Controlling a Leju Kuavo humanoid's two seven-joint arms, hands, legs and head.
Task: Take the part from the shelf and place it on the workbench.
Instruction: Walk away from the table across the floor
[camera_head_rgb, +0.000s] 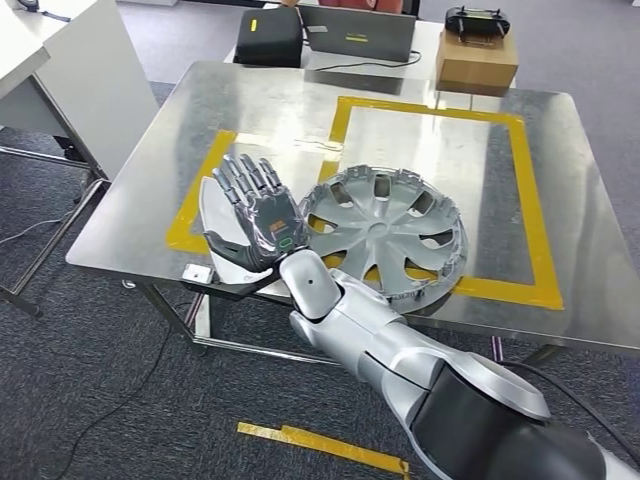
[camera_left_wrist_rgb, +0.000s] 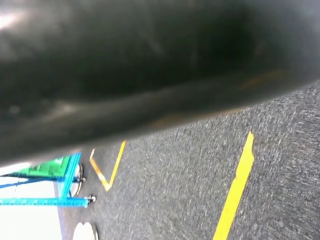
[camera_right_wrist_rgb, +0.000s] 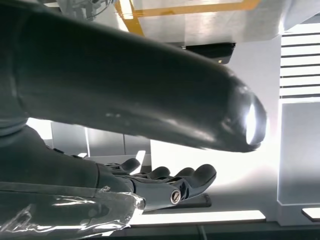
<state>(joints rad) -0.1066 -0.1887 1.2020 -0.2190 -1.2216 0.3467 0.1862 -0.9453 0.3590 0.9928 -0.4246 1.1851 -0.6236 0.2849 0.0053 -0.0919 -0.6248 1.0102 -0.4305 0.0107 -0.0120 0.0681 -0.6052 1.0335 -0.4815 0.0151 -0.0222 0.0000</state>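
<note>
1. Silver plastic, spoked and round: the part is a wheel cover (camera_head_rgb: 385, 232), and it lies flat on the steel desk (camera_head_rgb: 158, 170), straddling the near line of the yellow tape rectangle (camera_head_rgb: 528, 210) and close to the desk's front edge.
2. My right hand (camera_head_rgb: 255, 210) sits just beside the cover's left rim, palm down, its back toward the head camera, fingers (camera_head_rgb: 245, 177) spread and straight, holding nothing. In the right wrist view the same fingers (camera_right_wrist_rgb: 170, 180) lie extended with no object between them and the thumb (camera_right_wrist_rgb: 151, 85).
3. My left hand I cannot judge; the left wrist view gives me grey carpet, yellow floor tape (camera_left_wrist_rgb: 234, 192) and a blue frame (camera_left_wrist_rgb: 68, 185), so I take the arm to be hanging.
4. I judge the placing essentially done and the step in hand to be the release and pull-back.
5. To do it well, I would draw the right hand away from the cover sideways and toward me, keeping the fingers splayed so none catches a spoke opening or the notched rim.
6. The forearm (camera_head_rgb: 377, 340) passes near the cover's front edge, so I would lift slightly before retracting; a nudge there could slide the cover off the desk edge.
</note>
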